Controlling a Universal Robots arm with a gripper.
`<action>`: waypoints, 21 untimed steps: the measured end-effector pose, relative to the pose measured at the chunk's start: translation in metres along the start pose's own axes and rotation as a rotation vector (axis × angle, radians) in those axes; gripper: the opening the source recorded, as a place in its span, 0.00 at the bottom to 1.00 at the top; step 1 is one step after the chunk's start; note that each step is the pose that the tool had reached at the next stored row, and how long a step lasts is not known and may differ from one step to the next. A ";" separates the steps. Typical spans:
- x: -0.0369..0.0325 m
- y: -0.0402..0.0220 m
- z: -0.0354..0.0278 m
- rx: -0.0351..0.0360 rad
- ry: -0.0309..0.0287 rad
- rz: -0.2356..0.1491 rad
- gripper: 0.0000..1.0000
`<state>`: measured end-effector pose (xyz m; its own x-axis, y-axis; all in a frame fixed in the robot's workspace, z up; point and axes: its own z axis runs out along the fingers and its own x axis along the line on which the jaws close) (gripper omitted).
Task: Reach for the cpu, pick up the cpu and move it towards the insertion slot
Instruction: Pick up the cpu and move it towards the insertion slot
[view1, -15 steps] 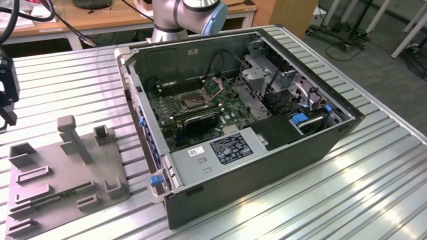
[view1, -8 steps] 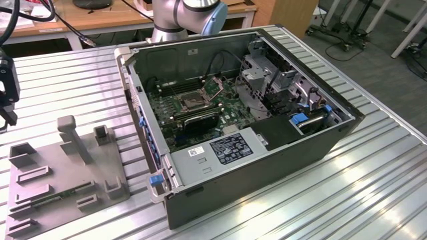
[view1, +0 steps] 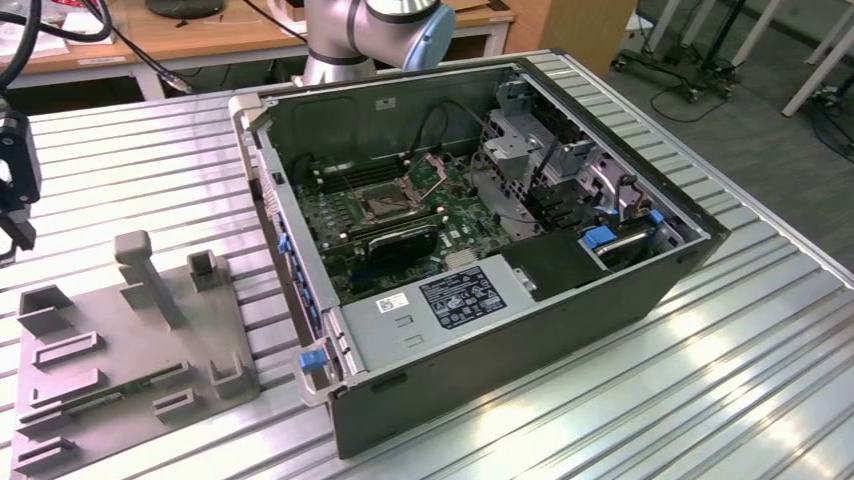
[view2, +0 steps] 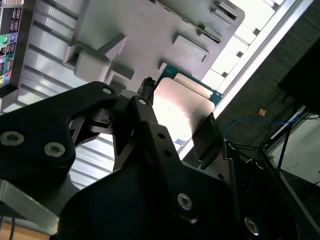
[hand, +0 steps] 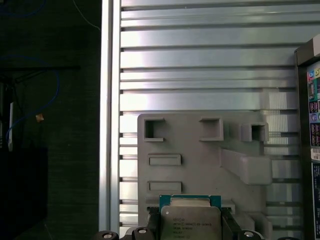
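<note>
Gripper clamped on the edges of the cpu, held above the grey tray. The insertion slot lies well away, inside the computer case. With so thin an edge grip, the chip could slip or tilt.

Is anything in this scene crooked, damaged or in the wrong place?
Nothing stands out. The cpu sits square in the end effector, held above the grey tray. The computer case lies open on its side on the table, and the insertion slot inside it looks intact.
</note>
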<state>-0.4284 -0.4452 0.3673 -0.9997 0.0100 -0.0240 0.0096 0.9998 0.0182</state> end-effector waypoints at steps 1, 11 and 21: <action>0.0000 0.0000 -0.0008 0.0000 0.0000 0.000 0.55; -0.0082 0.0001 -0.0016 0.0000 0.0001 0.000 0.55; -0.0211 0.0002 -0.0012 0.0000 0.0002 0.000 0.55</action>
<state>-0.4073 -0.4452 0.3690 -0.9997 0.0104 -0.0238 0.0100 0.9998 0.0183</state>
